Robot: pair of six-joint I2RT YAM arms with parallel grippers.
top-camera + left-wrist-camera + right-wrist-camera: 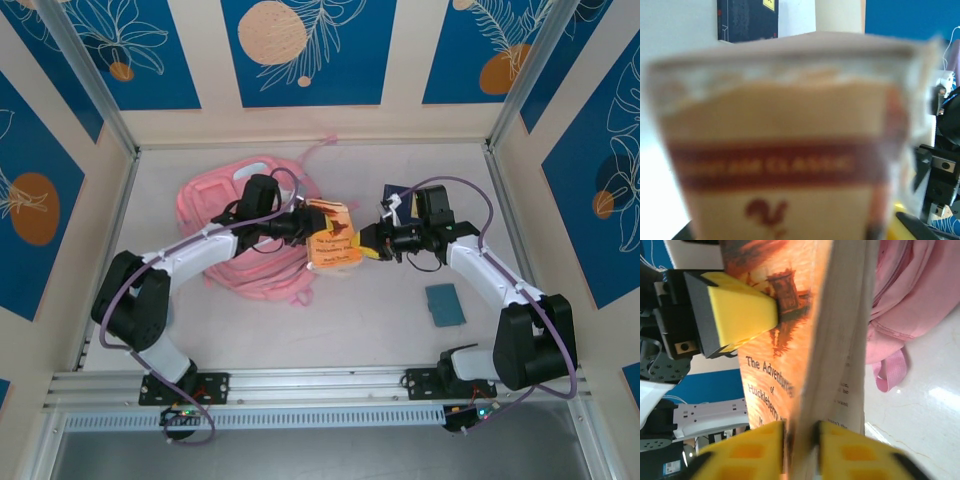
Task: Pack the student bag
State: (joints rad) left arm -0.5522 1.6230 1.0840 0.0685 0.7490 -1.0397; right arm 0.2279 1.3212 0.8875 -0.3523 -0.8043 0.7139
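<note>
Just beside the student bag (228, 200), orange book (333, 243), left gripper (307, 225) pinching its cover, right gripper (368, 243) jaws straddling its edge, grip unclear.

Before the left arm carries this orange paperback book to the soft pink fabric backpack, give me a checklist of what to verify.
1. Hold of the left gripper on the orange paperback book: ok; its yellow pad lies flat against the cover.
2. Release by the right gripper: cannot tell; its pads sit astride the book's edge.
3. Opening of the soft pink fabric backpack: cannot tell; the left arm crosses it.
4. Short carry: ok; the backpack lies right beside the book.
5. Way clear: ok; the flat teal card lies on the right arm's side.
</note>
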